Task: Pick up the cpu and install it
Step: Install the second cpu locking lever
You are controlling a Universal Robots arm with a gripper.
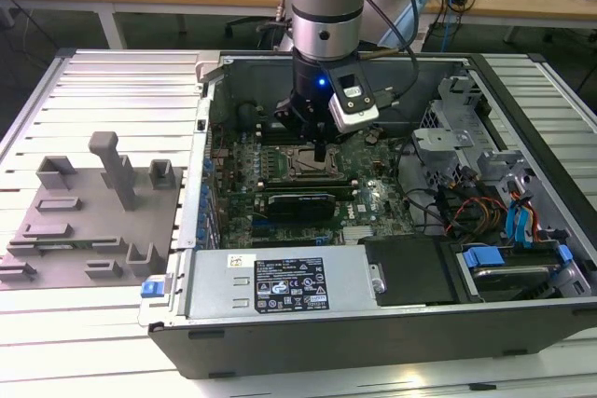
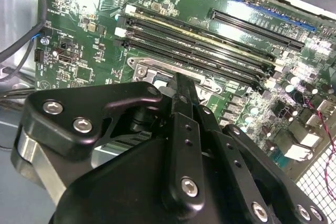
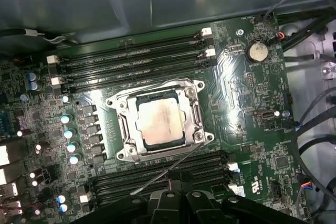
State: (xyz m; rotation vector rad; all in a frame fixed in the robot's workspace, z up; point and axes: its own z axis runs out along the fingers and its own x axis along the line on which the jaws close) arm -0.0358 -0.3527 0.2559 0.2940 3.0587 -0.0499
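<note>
The cpu (image 3: 160, 123), a flat square chip with a dull silver top, lies flat in the metal socket frame (image 3: 122, 129) on the green motherboard (image 3: 241, 124). A thin wire lever (image 3: 163, 174) lies loose beside the socket. In the exterior view my gripper (image 1: 321, 152) hangs straight above the socket (image 1: 303, 168) inside the open computer case. Its black fingers (image 2: 182, 90) stand together, shut, with nothing between them, just over the socket's edge (image 2: 152, 72).
Rows of memory slots (image 3: 131, 61) run on both sides of the socket. A black expansion card (image 1: 298, 202) sits in front of it. Cables and drive cages (image 1: 485, 193) fill the case toward the exterior view's right. Grey fixture blocks (image 1: 93, 212) stand on the table at the exterior view's left.
</note>
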